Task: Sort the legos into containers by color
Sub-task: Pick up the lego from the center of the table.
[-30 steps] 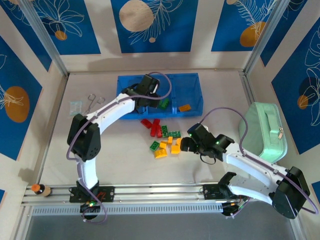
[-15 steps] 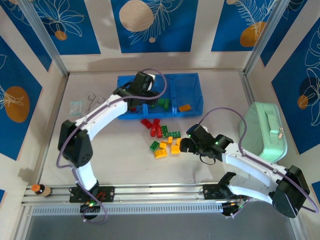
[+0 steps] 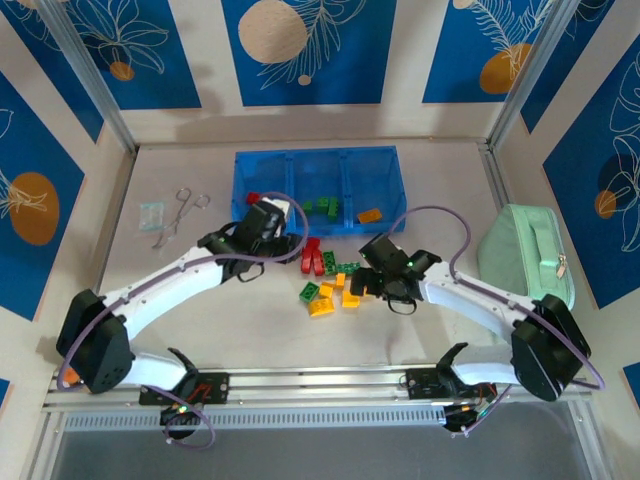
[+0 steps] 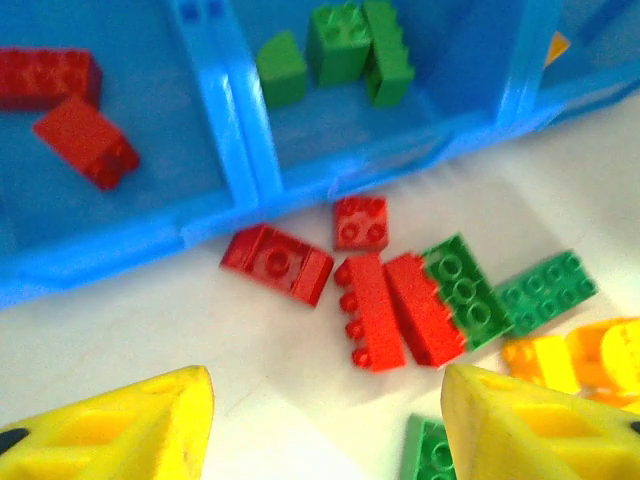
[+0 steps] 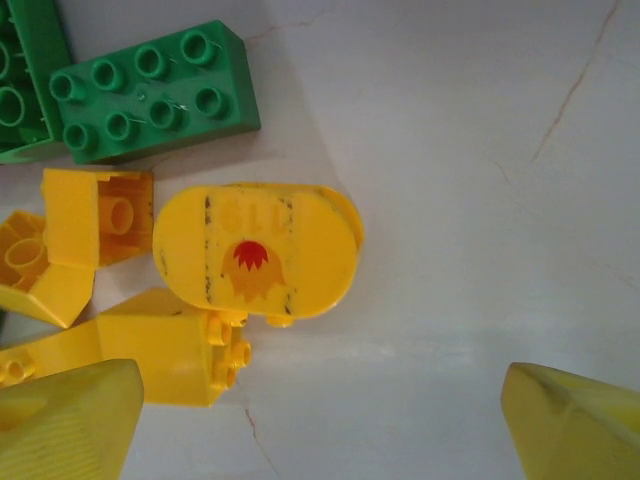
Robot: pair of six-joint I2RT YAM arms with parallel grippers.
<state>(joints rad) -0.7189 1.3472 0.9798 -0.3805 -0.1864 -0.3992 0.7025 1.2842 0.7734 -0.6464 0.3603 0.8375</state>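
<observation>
Red, green and yellow legos (image 3: 311, 291) lie loose at frame centre. Just above, the translucent blue containers (image 3: 300, 175) hold red, green and orange bricks, one colour per compartment.

Green brick (image 4: 428, 455) partly off bottom edge

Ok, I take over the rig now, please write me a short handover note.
Left gripper: open, empty, by the loose red bricks in front of the tray.
Right gripper: open, empty, by a rounded yellow piece.
Done: two red bricks in the left compartment, green bricks in the middle, one orange brick in the right.
To do: the mixed pile on the table.
</observation>
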